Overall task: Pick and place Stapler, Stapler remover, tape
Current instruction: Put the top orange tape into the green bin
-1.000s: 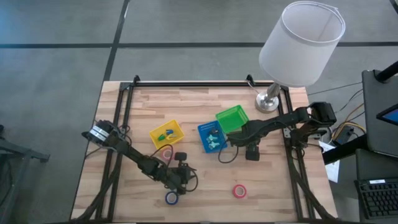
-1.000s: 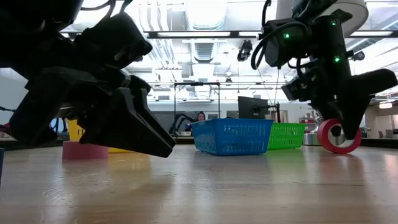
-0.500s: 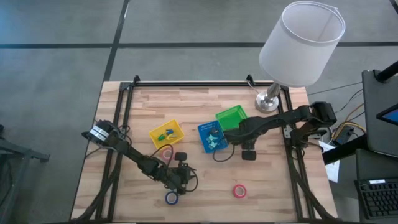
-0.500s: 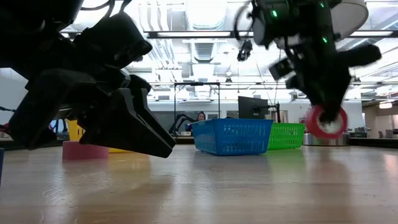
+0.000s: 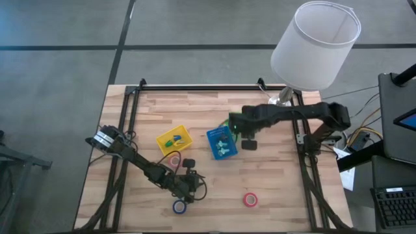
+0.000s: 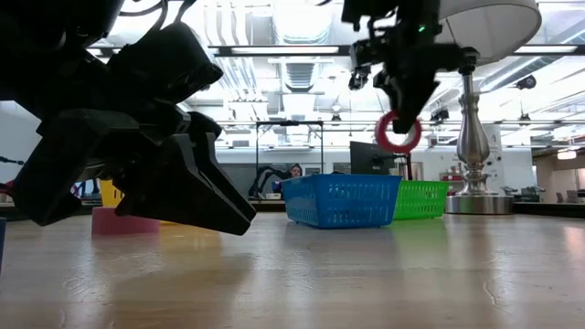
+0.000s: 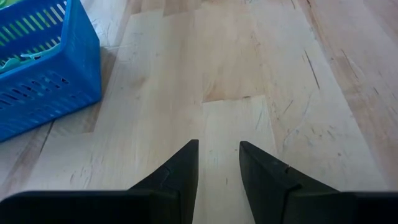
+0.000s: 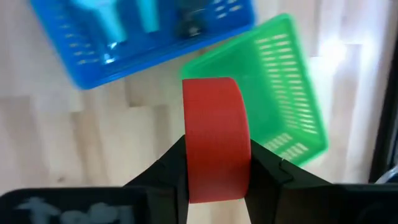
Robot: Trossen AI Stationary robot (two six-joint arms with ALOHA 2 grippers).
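- My right gripper [image 8: 216, 180] is clamped on a red tape roll [image 8: 215, 147], one finger pressed against each flat side of the ring, which stands on edge between them.
- In the low view that red roll [image 6: 398, 133] hangs in the air well above the table, higher than the bin tops.
- From above, I see the right arm stretched in from the right edge, its gripper [image 5: 249, 143] at the corner where the green bin [image 5: 242, 121] meets the blue bin [image 5: 221, 143].
- The right wrist view looks down on both: the green bin [image 8: 283, 93] sits tilted, and the blue bin [image 8: 143, 43] holds light-blue items I cannot identify.
- My left gripper [image 7: 219, 163] rests low at the near side of the table with its fingers a little apart and only bare wood between them.
- In the high view the left gripper [image 5: 188, 188] sits just beside a blue tape roll [image 5: 179, 207], which lies flat near the front edge.
- A second red tape roll [image 5: 250, 199] lies flat, well to the right of the blue one.
- A pink tape roll [image 5: 173, 160] lies just in front of the yellow bin [image 5: 174, 138], which holds small blue and green pieces.
- A lamp [image 5: 311, 49] with a white shade stands at the far right corner of the table [image 5: 286, 188].
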